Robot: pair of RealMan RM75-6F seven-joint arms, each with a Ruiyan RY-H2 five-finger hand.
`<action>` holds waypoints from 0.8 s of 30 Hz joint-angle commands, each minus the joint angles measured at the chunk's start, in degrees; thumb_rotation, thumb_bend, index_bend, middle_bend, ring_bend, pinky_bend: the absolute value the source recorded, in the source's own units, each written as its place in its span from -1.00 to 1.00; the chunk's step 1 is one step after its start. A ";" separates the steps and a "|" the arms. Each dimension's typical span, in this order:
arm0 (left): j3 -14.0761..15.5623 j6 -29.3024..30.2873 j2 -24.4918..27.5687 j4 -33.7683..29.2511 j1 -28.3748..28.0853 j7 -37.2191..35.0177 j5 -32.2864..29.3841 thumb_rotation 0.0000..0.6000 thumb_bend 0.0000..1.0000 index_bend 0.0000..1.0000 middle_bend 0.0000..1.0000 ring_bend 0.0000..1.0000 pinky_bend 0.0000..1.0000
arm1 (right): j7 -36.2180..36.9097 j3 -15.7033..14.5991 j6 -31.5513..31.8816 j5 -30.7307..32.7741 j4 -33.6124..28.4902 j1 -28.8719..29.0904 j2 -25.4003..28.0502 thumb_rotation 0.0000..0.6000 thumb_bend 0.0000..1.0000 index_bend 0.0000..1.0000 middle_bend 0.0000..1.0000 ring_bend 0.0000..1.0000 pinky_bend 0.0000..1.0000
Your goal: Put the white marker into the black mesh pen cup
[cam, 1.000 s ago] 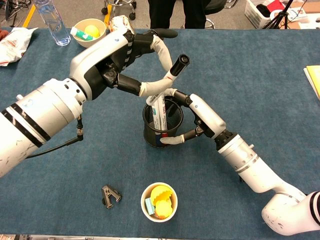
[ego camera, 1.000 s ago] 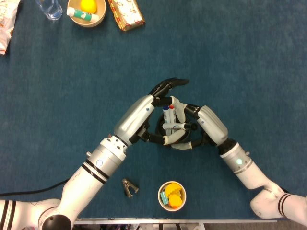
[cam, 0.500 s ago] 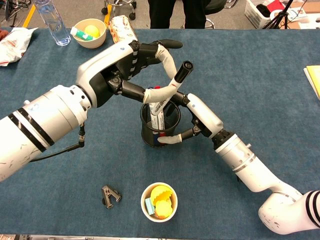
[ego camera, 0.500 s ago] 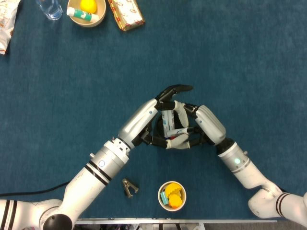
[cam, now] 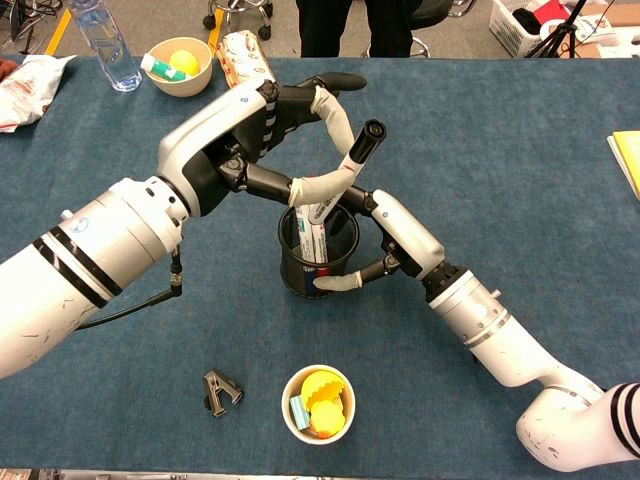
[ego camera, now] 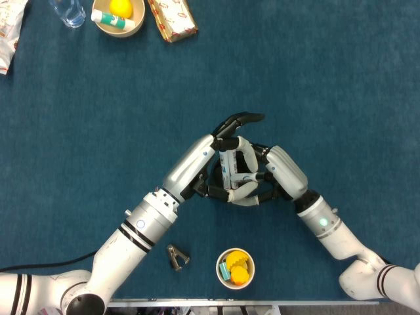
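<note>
The black mesh pen cup [cam: 300, 270] stands upright mid-table, also seen from above as the cup [ego camera: 215, 178]. My right hand [cam: 402, 235] grips it from the right, its fingers [cam: 340, 282] wrapped round the front wall. Two white markers stand nearly upright inside the cup, their bodies showing through the mesh; in the head view a third white marker [ego camera: 228, 165] shows between both hands. My left hand [cam: 290, 135] hovers over the cup from the left and pinches the third marker near its black end, well above the rim. This marker's lower tip is in sight over the cup's mouth.
A paper cup [cam: 319, 402] of yellow items and a black staple remover [cam: 222, 390] sit near the front edge. At the back left are a bowl [cam: 178, 62] with a yellow ball, a water bottle [cam: 108, 40] and a snack box [cam: 245, 55].
The held marker has moved slightly with my left hand and is still over the cup's mouth. The cup and my right hand have shifted slightly left.
</note>
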 commanded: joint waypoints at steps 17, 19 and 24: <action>0.85 -0.21 0.31 0.96 0.27 -0.81 1.14 1.00 -0.28 -0.01 -0.80 -1.00 -0.97 | 0.01 0.02 0.08 0.18 0.20 -0.10 0.04 1.00 -1.00 -0.24 0.03 -0.06 -0.13; 0.86 -0.35 0.37 1.01 0.25 -0.95 1.05 1.00 -0.29 -0.02 -0.80 -1.00 -0.97 | 0.05 0.04 0.11 0.21 0.21 -0.12 0.05 1.00 -1.00 -0.24 0.03 -0.06 -0.13; 0.91 -0.58 0.49 1.03 0.26 -1.37 0.96 1.00 -0.30 -0.03 -0.80 -1.00 -0.97 | 0.05 0.00 0.21 0.20 0.33 -0.19 0.11 1.00 -1.00 -0.24 0.03 -0.06 -0.13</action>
